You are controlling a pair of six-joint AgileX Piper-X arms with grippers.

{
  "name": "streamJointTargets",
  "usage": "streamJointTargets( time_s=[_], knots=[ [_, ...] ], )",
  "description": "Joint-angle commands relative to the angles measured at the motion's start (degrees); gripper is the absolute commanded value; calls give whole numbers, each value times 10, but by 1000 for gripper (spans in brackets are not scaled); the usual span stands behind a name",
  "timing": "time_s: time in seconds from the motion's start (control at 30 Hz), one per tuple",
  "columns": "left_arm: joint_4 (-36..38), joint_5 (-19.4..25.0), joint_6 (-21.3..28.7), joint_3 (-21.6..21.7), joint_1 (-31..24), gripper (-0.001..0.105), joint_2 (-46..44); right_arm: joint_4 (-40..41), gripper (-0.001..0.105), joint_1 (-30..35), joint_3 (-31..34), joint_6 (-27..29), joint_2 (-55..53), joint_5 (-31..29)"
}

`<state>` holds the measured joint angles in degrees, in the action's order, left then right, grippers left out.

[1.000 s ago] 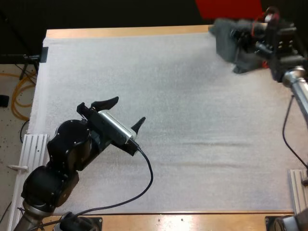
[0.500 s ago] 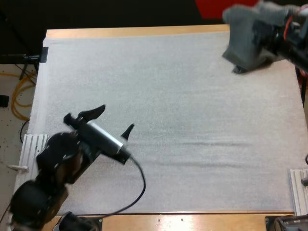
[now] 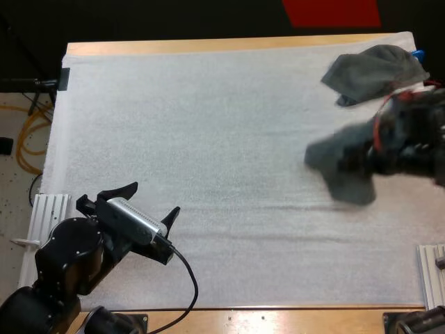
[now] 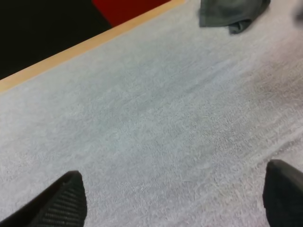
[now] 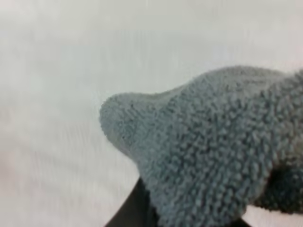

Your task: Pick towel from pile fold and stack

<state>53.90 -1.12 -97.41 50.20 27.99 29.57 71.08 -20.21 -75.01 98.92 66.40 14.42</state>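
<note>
A dark grey-green towel (image 3: 342, 172) hangs bunched from my right gripper (image 3: 379, 149), which is shut on it above the right side of the mat. In the right wrist view the towel (image 5: 213, 151) bulges over the mat, with one black finger (image 5: 137, 210) showing under it. A second crumpled towel (image 3: 375, 69) lies at the far right corner of the mat, and it appears beyond my left gripper as towel (image 4: 232, 13). My left gripper (image 3: 154, 197) hovers open over the near left of the mat, its fingers (image 4: 61, 198) wide apart with nothing between them.
The white mat (image 3: 208, 118) covers the table, with a wooden edge (image 3: 188, 46) along the far side. Metal rails (image 3: 47, 209) sit at the mat's near left and near right.
My right gripper has carried a towel from the far right corner toward the near side, leaving one towel behind. My left arm has drawn back toward the near left.
</note>
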Motion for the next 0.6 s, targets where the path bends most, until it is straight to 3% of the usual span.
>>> streamJointTargets(
  time_s=[0.0, 0.17, 0.27, 0.37, 0.43, 0.5, 0.57],
  knots=[
    [3, 5, -9, 3, 1, 73, -1, 0, 1, -12, 16, -2, 0, -5],
    [-2, 5, -12, 3, 1, 73, -1, -121, 1, -72, 90, -48, 13, -6],
    [-2, 5, -12, 3, 1, 73, -1, -201, 13, -108, 93, -110, 42, 8],
    [-2, 5, -12, 3, 1, 73, -1, -272, 46, -133, 83, -155, 67, 50],
    [-2, 5, -12, 3, 1, 73, -1, -308, 77, -147, 72, -161, 72, 58],
    [-2, 5, -12, 3, 1, 73, -1, -308, 88, -153, 66, -149, 71, 48],
    [-2, 5, -12, 3, 1, 73, -1, -287, 85, -154, 65, -140, 71, 30]
  ],
)
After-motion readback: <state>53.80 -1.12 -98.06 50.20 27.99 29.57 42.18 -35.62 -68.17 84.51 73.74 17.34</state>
